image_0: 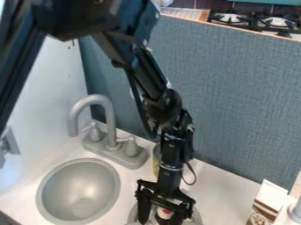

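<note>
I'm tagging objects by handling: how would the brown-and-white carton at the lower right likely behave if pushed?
The carton has flat faces and straight edges, so it is probably fairly stiff, though it might dent if squeezed. Those flat sides suggest it would slide or tip rather than roll. Its contents are hidden, so weight is uncertain.

Claw (pixel 160 219) beside apparently red-and-white object (pixel 165 214)

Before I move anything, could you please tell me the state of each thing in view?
Gripper: lowered, pointing down.
Red-and-white item: at the gripper; whether gripped, I cannot tell.
Round grey dish: beneath the gripper, partly hidden.
Faucet: upright, no water visible.
Brown-and-white carton: upright, partly out of view.
Stove: no flame visible.
</note>
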Motion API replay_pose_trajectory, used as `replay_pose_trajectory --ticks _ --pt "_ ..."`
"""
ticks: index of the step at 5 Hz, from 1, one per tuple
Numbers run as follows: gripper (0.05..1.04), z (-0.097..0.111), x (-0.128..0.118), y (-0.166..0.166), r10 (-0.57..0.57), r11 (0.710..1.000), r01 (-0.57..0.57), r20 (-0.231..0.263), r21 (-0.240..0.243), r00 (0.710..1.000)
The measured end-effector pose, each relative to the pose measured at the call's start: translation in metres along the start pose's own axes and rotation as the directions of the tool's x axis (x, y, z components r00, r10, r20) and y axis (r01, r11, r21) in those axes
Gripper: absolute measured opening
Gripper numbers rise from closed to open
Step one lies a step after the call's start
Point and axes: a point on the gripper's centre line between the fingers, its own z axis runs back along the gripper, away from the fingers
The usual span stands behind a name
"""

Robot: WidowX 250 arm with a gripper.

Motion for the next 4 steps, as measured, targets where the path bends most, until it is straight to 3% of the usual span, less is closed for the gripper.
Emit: replay_pose_trajectory --ticks 1,2,3,4 --pt "1.010 0.015 -0.005 -0.001 0.053 0.997 -0.052 0.018 -0.049 0.998" --pt "1.009 0.045 -0.020 -0.003 0.088 0.996 -0.087 0.063 -0.015 0.994" --pt "1.007 0.088 -0.043 -0.040 -0.027 1.000 0.025 0.178 0.014 0.984" --pt "1.007 0.115 -0.069 -0.065 -0.117 0.993 0.113 0.270 0.031 0.956"
